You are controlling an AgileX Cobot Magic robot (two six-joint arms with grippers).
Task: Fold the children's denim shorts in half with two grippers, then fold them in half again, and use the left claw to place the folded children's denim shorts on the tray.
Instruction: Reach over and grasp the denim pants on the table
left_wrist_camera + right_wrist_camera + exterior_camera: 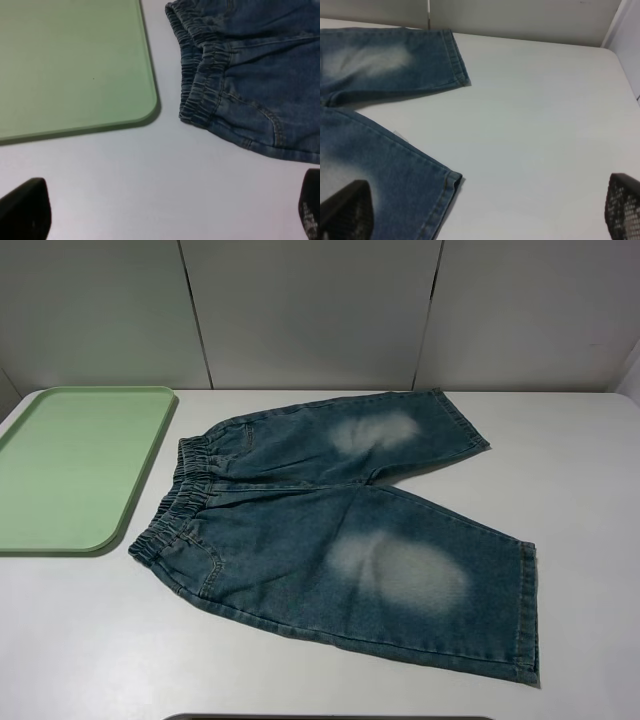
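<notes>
The denim shorts (340, 530) lie spread flat on the white table, waistband toward the left, both legs pointing right, a pale faded patch on each leg. The green tray (75, 465) sits empty at the far left. Neither gripper shows in the high view. In the left wrist view the left gripper (170, 212) is open, its fingertips (25, 210) over bare table near the waistband (200, 85) and the tray corner (145, 112). In the right wrist view the right gripper (485, 212) is open above the near leg's hem (447, 187); the far leg (390, 62) lies beyond.
A grey panelled wall (320, 310) stands behind the table. The table's right edge (620, 65) shows in the right wrist view. Bare table lies right of the legs and in front of the shorts.
</notes>
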